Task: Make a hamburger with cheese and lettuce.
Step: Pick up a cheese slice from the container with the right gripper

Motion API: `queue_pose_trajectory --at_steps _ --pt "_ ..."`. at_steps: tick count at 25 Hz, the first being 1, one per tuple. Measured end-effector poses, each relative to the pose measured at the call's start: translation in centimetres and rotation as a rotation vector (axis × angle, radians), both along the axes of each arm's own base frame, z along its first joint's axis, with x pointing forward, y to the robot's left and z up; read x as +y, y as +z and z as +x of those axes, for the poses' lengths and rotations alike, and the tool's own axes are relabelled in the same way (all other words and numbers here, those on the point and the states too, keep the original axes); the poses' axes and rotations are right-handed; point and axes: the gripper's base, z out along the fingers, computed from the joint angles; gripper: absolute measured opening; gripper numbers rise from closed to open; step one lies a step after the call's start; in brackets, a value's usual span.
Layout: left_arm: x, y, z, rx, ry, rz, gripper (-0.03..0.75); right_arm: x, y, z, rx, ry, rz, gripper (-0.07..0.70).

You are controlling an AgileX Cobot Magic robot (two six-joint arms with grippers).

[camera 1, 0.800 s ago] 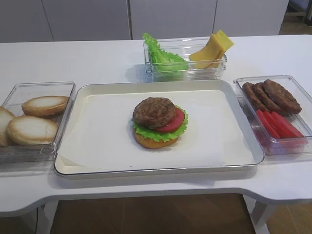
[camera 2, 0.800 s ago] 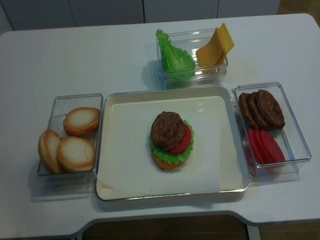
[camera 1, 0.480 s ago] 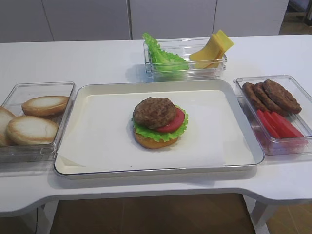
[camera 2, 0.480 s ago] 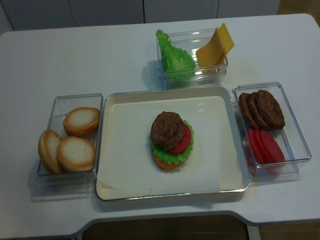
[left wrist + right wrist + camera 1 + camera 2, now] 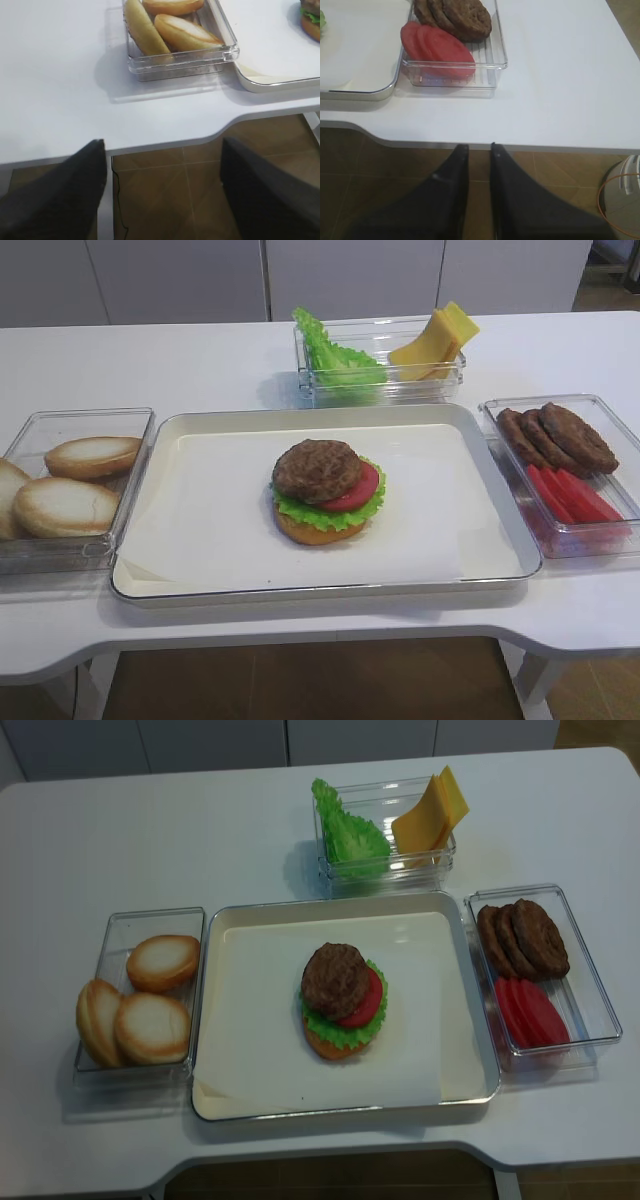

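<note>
So the hamburger (image 5: 325, 490) sat pretty much dead center on the white tray (image 5: 200, 435), which I'll use as the landmark: bun base at the bottom, frilly green leaf, a tomato slice poking out toward the right, and the brown patty on top, shifted a bit left. No cheese on it yet. The yellow cheese slices (image 5: 437, 341) leaned in a clear bin (image 5: 380, 390) just behind the tray's far edge, with the loose lettuce (image 5: 330, 358) in that same bin's left half. Left of the tray was a clear box (image 5: 70, 552) with pale bun halves (image 5: 70, 505), and right of it another clear box (image 5: 590, 538) with brown patties (image 5: 560, 437) at the back and red tomato slices (image 5: 572, 495) at the front. Neither arm showed in the overhead views. The right tool (image 5: 476, 150) hung off the counter's (image 5: 150, 360) front edge, right of the tray, its fingers only a narrow gap apart and holding nothing. The left tool (image 5: 162, 150) hung off the front edge left of the tray, fingers spread wide, nothing between them.
</note>
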Motion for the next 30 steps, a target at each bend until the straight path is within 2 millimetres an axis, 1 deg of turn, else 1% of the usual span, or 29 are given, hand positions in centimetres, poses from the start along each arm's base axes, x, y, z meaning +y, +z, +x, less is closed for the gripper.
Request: queue_pose_trajectory --at_steps 13,15,19,21,25,29,30 --pt "0.0 0.0 0.0 0.0 0.0 0.0 0.528 0.1 0.1 0.0 -0.011 0.008 0.012 0.119" --pt "0.0 0.0 0.0 0.0 0.0 0.0 0.528 0.4 0.6 -0.1 -0.034 0.015 0.046 0.146" --pt "0.0 0.0 0.0 0.0 0.0 0.0 0.528 0.9 2.6 0.0 -0.049 0.026 0.139 0.262" --pt "0.0 0.0 0.0 0.0 0.0 0.0 0.528 1.1 3.8 0.7 -0.039 0.04 0.18 0.299" --pt "0.0 0.0 0.0 0.0 0.0 0.0 0.528 1.6 6.9 3.4 -0.032 0.069 0.279 0.316" --pt "0.0 0.0 0.0 0.0 0.0 0.0 0.528 1.6 9.7 7.5 0.004 0.063 0.342 0.319" --pt "0.0 0.0 0.0 0.0 0.0 0.0 0.528 1.5 10.2 8.8 0.03 0.058 0.347 0.319"
